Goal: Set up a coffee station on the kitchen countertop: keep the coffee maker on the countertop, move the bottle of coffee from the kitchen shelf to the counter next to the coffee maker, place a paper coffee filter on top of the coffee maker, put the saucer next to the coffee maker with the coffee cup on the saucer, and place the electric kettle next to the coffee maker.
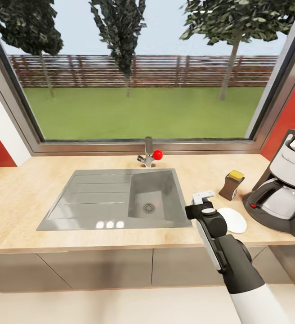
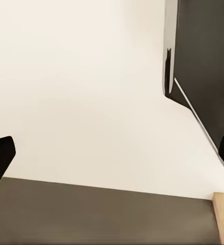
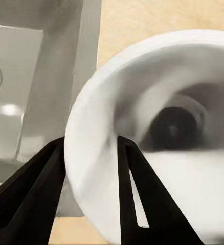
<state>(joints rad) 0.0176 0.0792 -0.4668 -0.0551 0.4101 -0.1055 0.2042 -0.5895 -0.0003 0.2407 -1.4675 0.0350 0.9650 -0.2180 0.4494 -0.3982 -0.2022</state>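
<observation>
1. The saucer [image 3: 158, 148] is pinched by its rim in the right hand [image 3: 89, 153], low over the counter [image 1: 26, 202] beside the maker [image 1: 284, 189] and jar [image 1: 232, 184], likely for setting down.
2. The right wrist view shows that grip; the head view hides part of the saucer behind the arm.
3. The left hand [image 2: 112, 158] is released, with floor below.

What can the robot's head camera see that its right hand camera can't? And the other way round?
Head view, not right wrist view: the window with trees and grass, the tap's red knob, the bottle of coffee and the coffee maker.

Right wrist view, not head view: the face of the saucer up close, its rim between the two dark fingers.

Both: the saucer, the steel sink, the kitchen countertop and the right gripper.
</observation>
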